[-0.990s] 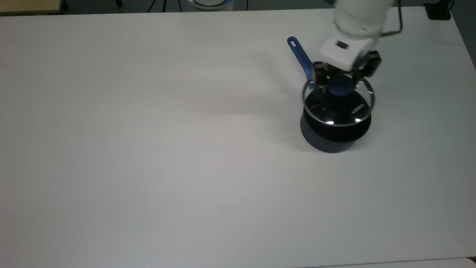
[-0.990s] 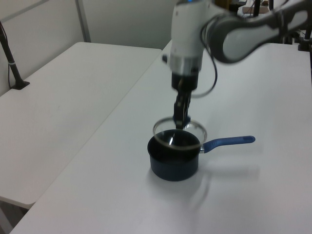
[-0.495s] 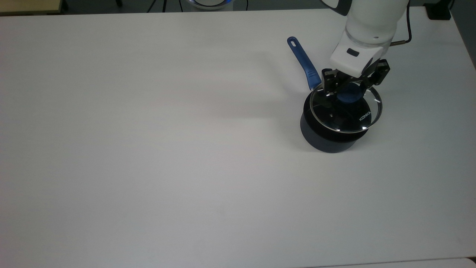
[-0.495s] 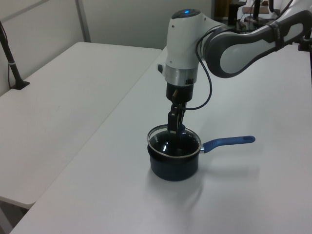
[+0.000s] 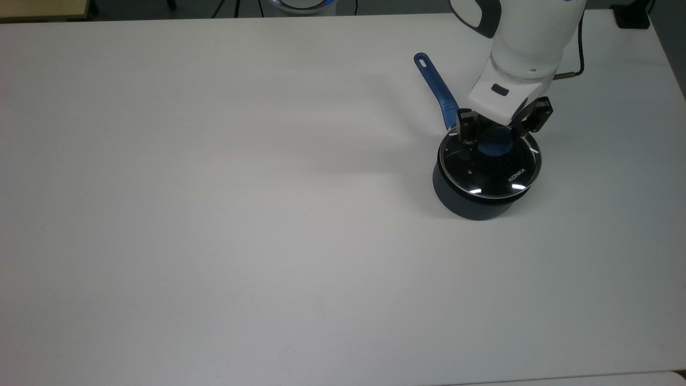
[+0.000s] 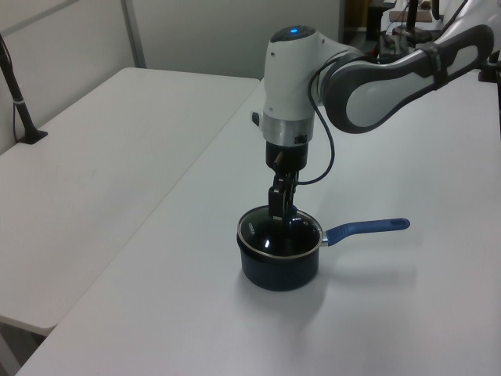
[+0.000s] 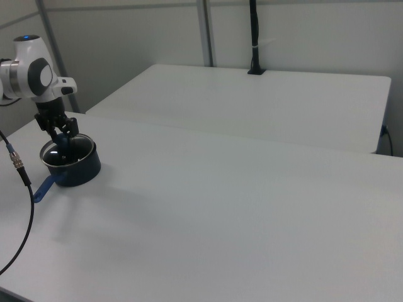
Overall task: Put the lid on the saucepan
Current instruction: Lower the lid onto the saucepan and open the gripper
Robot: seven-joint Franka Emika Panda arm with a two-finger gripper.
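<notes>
The dark navy saucepan (image 5: 472, 207) stands at the top view's right, its long blue handle (image 5: 436, 90) pointing up and to the left. The glass lid (image 5: 496, 174) with its steel rim lies a little askew on the saucepan's rim. My gripper (image 5: 494, 143) comes straight down onto the lid's centre, its fingers shut on the blue knob. In the left view the gripper (image 6: 282, 211) stands upright over the lid (image 6: 274, 236) and saucepan (image 6: 278, 270). In the right view, at the far left, the saucepan (image 7: 80, 171) sits under the gripper (image 7: 63, 142).
The white table (image 5: 214, 214) stretches wide and bare to the top view's left. A second white table (image 6: 94, 149) lies beside it, across a gap, with a black post (image 6: 17, 98). The arm's cable (image 7: 22, 182) hangs near the saucepan.
The lid was tilted above the saucepan and off to one side. It has come down and over, and now lies a little askew on the rim with the gripper lower.
</notes>
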